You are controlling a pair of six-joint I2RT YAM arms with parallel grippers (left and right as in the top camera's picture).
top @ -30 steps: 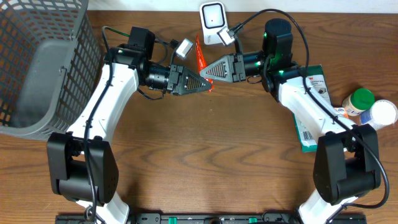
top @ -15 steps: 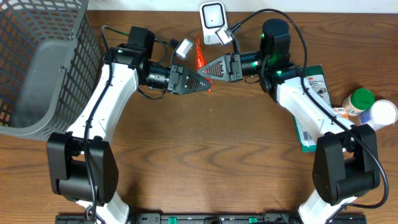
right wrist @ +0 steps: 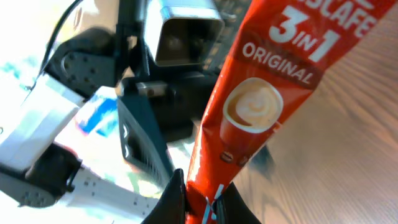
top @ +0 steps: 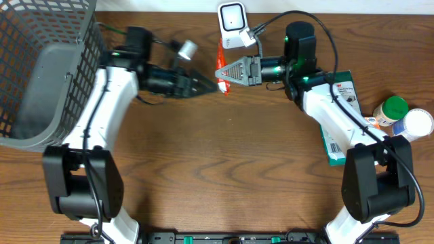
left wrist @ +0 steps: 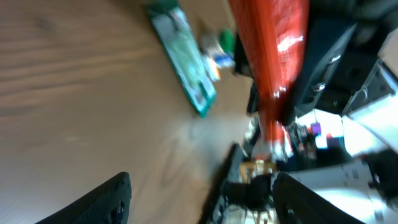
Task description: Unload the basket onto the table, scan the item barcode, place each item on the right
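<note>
**Coffee sachet held up just short of the scanner**

The sachet (top: 219, 55) is a slim, glossy red foil stick with crimped ends. The right wrist view shows its printed face (right wrist: 255, 106), which reads "3 IN 1 ORIGINAL" above a picture of a coffee cup. The right gripper (top: 222, 71) has its jaws closed tight on it, and the wrist camera shows them pinching it near one end. From overhead the long axis runs across the gripper's line. One tip points towards the far edge of the table and the other towards the near side, slightly tilted.

The scanner (top: 232, 24) is a white, rounded box with a dark window. It stands just beyond the sachet's far tip.

The left gripper (top: 207, 85) sits just beside the sachet. Its dark fingers (left wrist: 102, 202) are spread wide with nothing between them.

Around them lies the wood-grain table (top: 224, 169). A grey mesh basket (top: 41, 68) stands at the left. A flat green box (top: 336, 146) lies partly under the right arm. A green-capped bottle (top: 392, 108) and a white-capped bottle (top: 417, 123) stand at the right edge, well apart from the sachet.
</note>
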